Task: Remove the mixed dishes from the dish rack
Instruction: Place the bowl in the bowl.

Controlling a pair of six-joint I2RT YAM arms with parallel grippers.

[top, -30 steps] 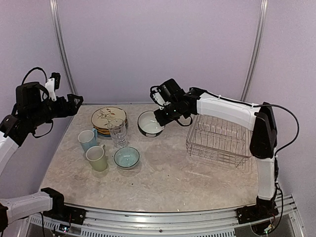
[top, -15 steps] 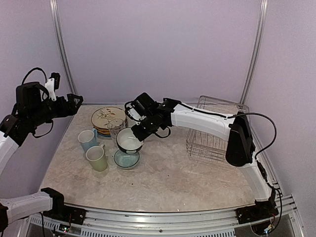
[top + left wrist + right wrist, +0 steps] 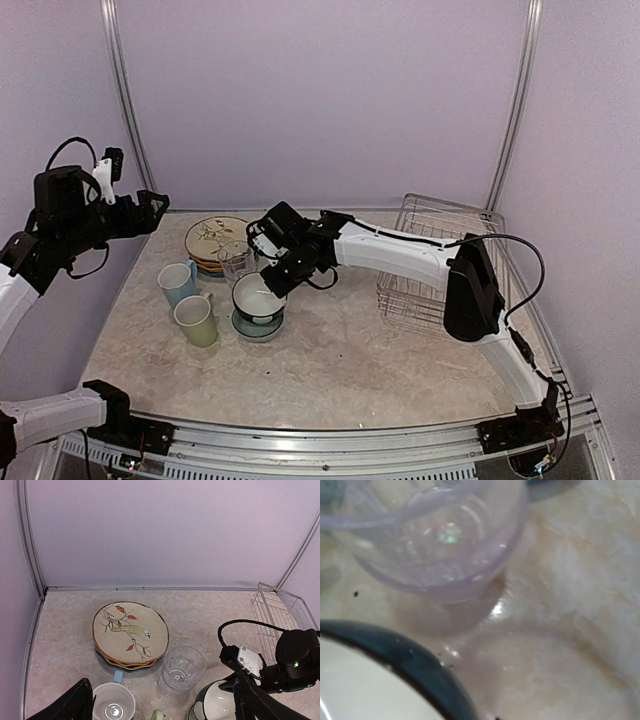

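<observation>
The white bowl (image 3: 254,296) is right over the teal bowl (image 3: 258,328), beside the glass (image 3: 236,262). I see my right gripper (image 3: 272,280) clamped on its rim, my left gripper (image 3: 153,205) spread wide, and the dish rack (image 3: 418,300) well apart.

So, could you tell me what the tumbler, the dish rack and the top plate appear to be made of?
Tumbler: clear glass or plastic, see-through with glints. Dish rack: shiny silver metal wire, open grid. Top plate: probably glazed ceramic, cream with a painted bird.

Soft even light, faint shadows; right wrist view blurred.
</observation>
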